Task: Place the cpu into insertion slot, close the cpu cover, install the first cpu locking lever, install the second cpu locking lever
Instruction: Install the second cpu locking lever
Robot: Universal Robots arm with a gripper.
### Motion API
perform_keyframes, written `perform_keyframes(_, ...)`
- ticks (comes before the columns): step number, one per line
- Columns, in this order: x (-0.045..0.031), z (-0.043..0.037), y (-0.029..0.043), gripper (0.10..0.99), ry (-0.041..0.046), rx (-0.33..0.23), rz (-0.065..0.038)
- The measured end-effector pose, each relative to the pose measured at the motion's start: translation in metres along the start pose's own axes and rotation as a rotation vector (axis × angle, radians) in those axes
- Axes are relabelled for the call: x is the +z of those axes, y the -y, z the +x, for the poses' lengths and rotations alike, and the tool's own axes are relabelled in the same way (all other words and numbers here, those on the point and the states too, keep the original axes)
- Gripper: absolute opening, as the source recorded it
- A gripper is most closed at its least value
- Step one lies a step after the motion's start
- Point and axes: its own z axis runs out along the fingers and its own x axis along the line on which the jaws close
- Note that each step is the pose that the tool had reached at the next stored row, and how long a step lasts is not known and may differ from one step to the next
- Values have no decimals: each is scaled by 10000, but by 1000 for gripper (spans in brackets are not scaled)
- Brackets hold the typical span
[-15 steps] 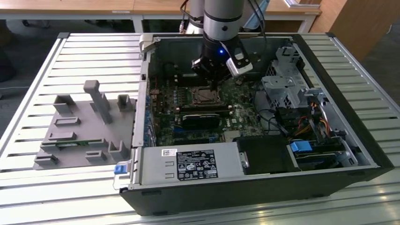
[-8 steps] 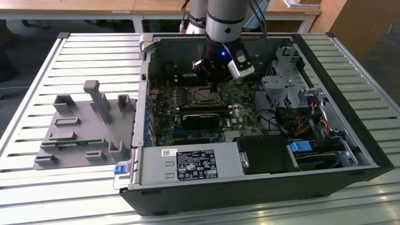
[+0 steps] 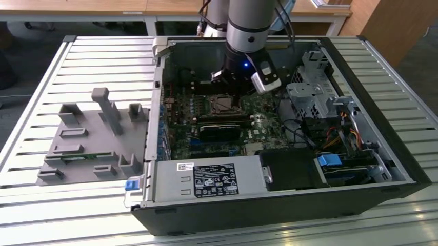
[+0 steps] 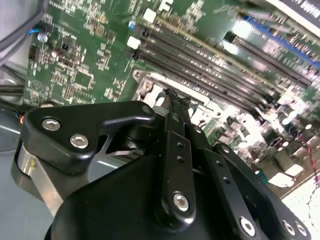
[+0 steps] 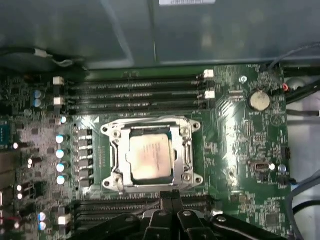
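Hovering arm (image 3: pixel 247 31) (vertical), cpu (image 5: pixel 150 157) socketed

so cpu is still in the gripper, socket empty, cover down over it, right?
No. The first wrist view shows the cpu seated in the insertion slot, not held by the gripper. The cpu cover is down over it, as you said.

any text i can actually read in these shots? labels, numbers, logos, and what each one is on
Nothing can be quoted; there is print, but all of it is too small or blurred.
Black label on the silver box: too small.
White sticker on the same box: too small.
White label on the case wall: cut off, blurred.
Markings on the green circuit board: too small.
Face of the cpu: faint marks, unreadable.
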Motion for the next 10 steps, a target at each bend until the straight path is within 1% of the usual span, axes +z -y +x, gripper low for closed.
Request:
perform_keyframes(3, 1, 55, 33, 106, -4, -66, 1)
perform_keyframes(4, 0, 84, 61, 106, -4, -75, -4)
perform_keyframes(6, 0, 120, 87, 106, -6, -75, -27)
perform_keyframes(10, 2, 246, 104, 106, -7, -79, -52)
